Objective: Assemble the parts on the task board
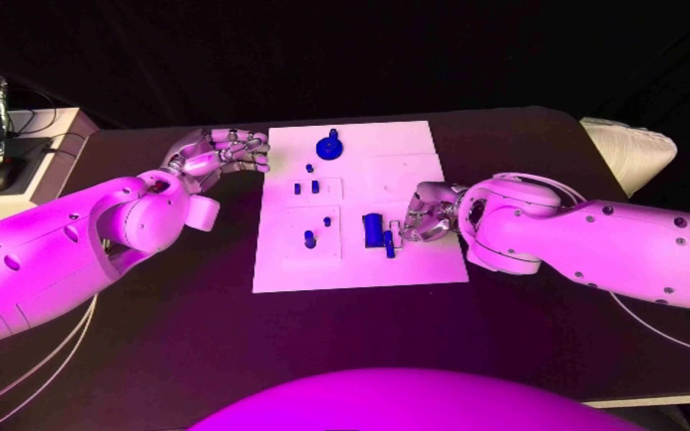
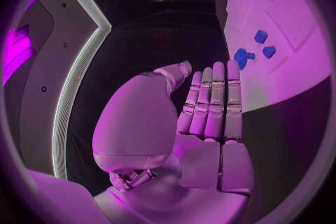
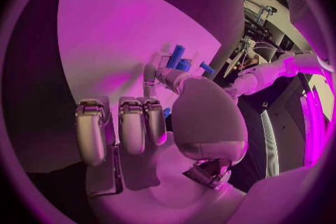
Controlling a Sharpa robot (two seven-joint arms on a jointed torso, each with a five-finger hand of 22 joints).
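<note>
Both wrist views hide the round part (image 1: 331,146).

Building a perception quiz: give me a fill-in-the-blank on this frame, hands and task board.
1. The task board lies on a table whose colour is ____.
2. The hand at the board's edge next to the tall blue part is the ____ hand.
3. The left hand holds ____.
4. The round blue part sits at the board's ____ end from the robot.

Missing words: black; right; nothing; far
</note>
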